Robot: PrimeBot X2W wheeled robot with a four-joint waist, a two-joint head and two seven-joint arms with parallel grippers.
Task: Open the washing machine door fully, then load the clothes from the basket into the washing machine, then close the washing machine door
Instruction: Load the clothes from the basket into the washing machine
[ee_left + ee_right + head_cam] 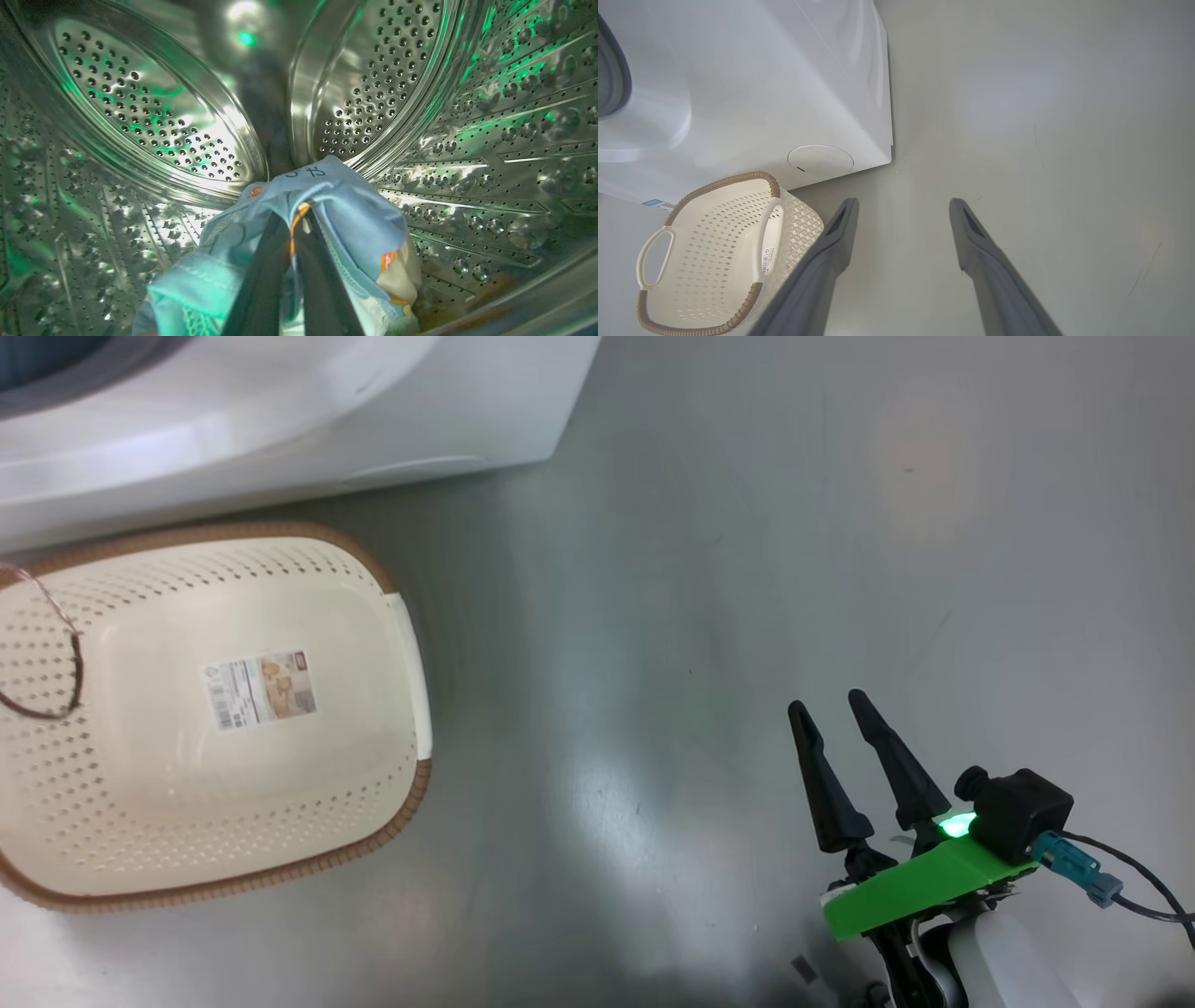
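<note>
No word or number can be read anywhere. The cream-white perforated plastic basket [233,821] carries a paper label [259,689] on its bottom, with a barcode and a small brownish picture; its print is too small to read. A blue sticker [653,203] at the base of the white washing machine [738,93] is illegible. The light blue garment [359,219] bears dark scribbled marks [303,173], which are undecipherable.

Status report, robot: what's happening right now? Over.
Left end effector shut on clothes inside drum. Right end effector open above floor. Basket holds no clothes. Nothing blocking.
</note>
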